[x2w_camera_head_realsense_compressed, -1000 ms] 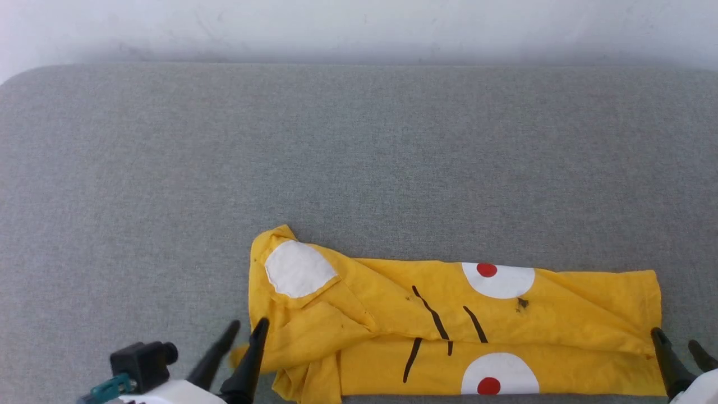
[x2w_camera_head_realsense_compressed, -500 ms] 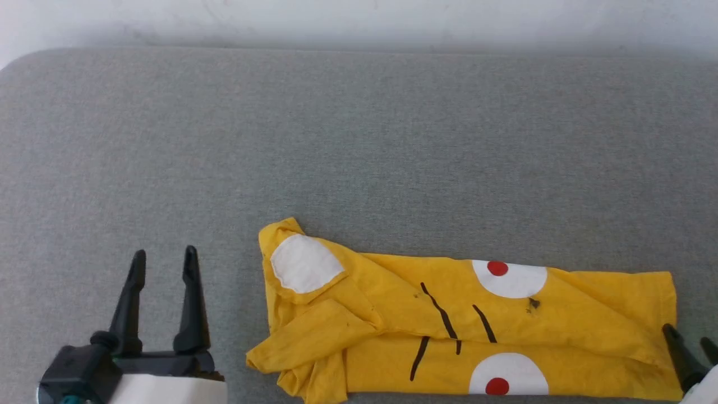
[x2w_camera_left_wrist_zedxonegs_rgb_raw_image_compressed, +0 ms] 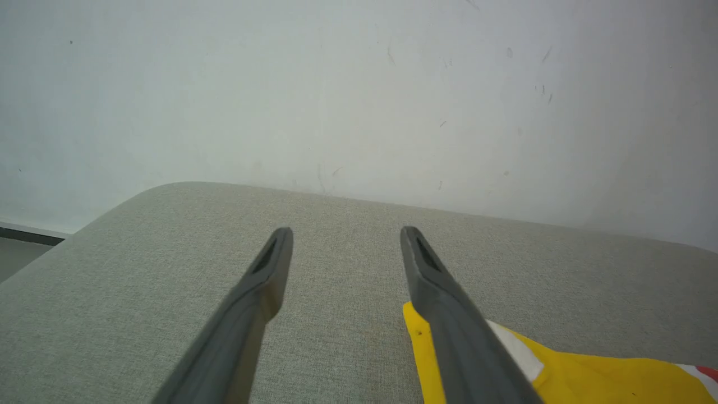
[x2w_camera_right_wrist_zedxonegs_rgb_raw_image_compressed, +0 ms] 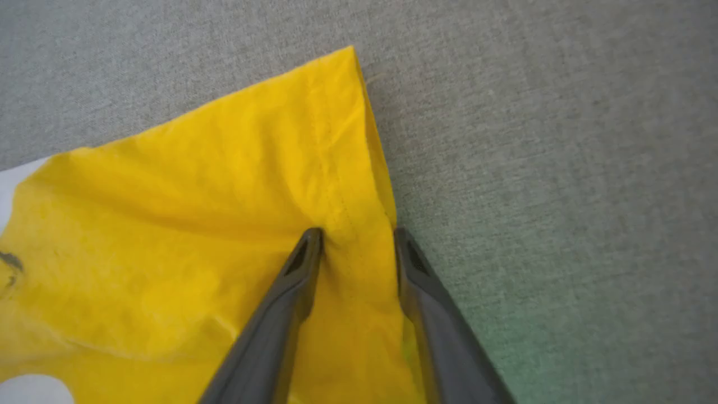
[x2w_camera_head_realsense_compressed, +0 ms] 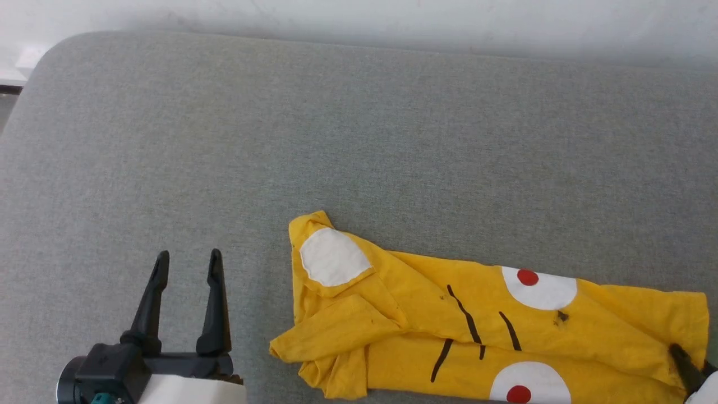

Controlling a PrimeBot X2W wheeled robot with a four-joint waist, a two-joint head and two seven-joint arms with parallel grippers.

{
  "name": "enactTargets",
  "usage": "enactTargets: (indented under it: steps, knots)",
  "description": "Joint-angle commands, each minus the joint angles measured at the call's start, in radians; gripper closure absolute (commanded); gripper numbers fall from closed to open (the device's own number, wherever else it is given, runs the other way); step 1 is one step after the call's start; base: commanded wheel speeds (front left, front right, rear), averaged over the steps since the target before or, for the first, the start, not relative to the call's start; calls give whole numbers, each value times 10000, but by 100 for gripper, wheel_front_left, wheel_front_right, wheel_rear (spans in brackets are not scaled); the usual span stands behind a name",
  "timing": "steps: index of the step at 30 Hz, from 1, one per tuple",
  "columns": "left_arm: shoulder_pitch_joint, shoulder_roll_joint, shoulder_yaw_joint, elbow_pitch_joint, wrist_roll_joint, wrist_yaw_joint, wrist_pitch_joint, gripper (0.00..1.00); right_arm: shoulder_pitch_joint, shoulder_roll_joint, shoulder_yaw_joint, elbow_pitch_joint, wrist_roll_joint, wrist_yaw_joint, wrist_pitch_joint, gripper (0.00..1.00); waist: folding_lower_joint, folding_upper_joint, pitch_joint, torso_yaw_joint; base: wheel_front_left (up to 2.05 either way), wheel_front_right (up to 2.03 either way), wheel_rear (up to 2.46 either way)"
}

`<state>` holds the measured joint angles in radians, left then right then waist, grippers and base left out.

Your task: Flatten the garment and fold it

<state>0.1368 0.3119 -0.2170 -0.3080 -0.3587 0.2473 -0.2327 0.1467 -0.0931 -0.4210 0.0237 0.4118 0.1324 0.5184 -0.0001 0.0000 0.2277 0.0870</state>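
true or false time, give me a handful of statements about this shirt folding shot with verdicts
1. The left claw stands open over the grey cushion, apart from the T-shirt. True.
2. The T-shirt lies spread flat in a single layer. False: it is folded over itself and wrinkled.
3. The right claw has its fingers on either side of the shirt's stitched hem. True.
4. The print's dots are green. False: red dots sit on white patches.
5. A sleeve hangs from the left claw. False: nothing is between its fingers.
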Motion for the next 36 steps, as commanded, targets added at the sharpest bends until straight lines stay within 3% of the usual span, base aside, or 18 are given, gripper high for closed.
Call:
enactTargets:
  steps: [1,7,14,18,26,36]
  knots:
    - [-186,19,-33,-37,60,39,37,0,-110,71,80,285,29,-17,137,100,1,0,-14,61,0,0,0]
    - [-181,-25,-105,-65,26,92,116,0,-448,-174,-300,256,49,-17,-14,100,1,0,-31,75,0,0,0]
    - [-140,-31,-166,9,-49,86,151,0,-657,-954,-1956,195,-901,-17,-400,100,1,0,-97,55,0,0,0]
    - [-113,-52,-228,103,-110,57,163,0,-771,-972,-2189,2,-879,-17,-252,100,1,0,-162,27,0,0,0]
    - [-72,-111,-331,317,-271,-21,148,0,-465,-101,-447,-1625,634,-17,1288,100,1,0,-495,-24,0,0,0]
    - [-52,-221,-449,571,-508,-156,96,0,-152,355,2218,-3599,1722,-17,2858,100,1,0,-778,69,0,0,0]
